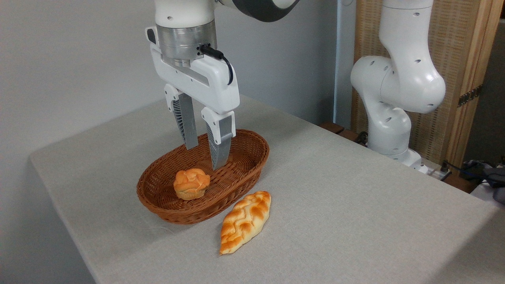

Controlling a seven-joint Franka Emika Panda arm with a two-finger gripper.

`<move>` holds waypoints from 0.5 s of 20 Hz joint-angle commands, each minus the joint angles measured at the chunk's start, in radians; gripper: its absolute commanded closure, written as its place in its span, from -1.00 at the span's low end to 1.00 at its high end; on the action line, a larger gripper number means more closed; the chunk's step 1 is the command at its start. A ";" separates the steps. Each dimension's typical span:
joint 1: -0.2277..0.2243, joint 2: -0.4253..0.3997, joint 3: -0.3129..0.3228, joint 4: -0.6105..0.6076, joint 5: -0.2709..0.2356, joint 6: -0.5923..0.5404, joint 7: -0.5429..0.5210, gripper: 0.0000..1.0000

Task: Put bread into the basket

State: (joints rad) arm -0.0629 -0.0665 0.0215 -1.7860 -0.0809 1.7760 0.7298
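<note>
My two-finger gripper [205,156] hangs above the basket, pointing straight down. Jaws released: a clear gap shows between the two grey ribbed fingers [185,126], nothing held between them. Fingertips sit over the middle-to-rear part of the basket's interior; whether they dip below the rim line I cannot tell from this angle.

Directly under me: the oval, reddish-brown woven wicker basket [244,173], shallow with flared sides, standing on the table. Inside it, toward its near end, sits a small round orange muffin-like bun [191,184], upright on the basket floor. It is in front of and below my fingertips, apart from them.

The long, leaf-shaped braided loaf of bread [245,221], golden-orange crust with paler plaited ridges and pointed ends, lies on the table outside the basket, just beside its near right wall. It lies flat, long axis at a slight angle to the basket's. Contact between the loaf's upper tip and the wicker: cannot tell.

Surface: a table covered with pale grey cloth [355,205]. My white arm base [390,118] stands at the far right edge. Behind it, a light wooden panel [465,59]; elsewhere a plain grey wall [71,59].
</note>
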 commanded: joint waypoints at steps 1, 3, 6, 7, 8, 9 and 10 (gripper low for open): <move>-0.012 0.001 0.009 0.014 -0.010 -0.064 0.062 -1.00; -0.012 0.001 0.011 0.013 0.000 -0.076 0.063 -1.00; -0.014 0.001 0.008 0.011 0.003 -0.075 0.062 -1.00; -0.014 0.001 0.008 0.011 0.004 -0.075 0.054 -1.00; -0.014 0.002 0.008 0.010 0.004 -0.075 0.054 -1.00; -0.014 0.002 0.008 0.008 0.004 -0.073 0.053 -1.00; -0.012 0.002 0.012 0.007 0.003 -0.073 0.057 -1.00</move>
State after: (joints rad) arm -0.0684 -0.0653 0.0210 -1.7861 -0.0807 1.7255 0.7796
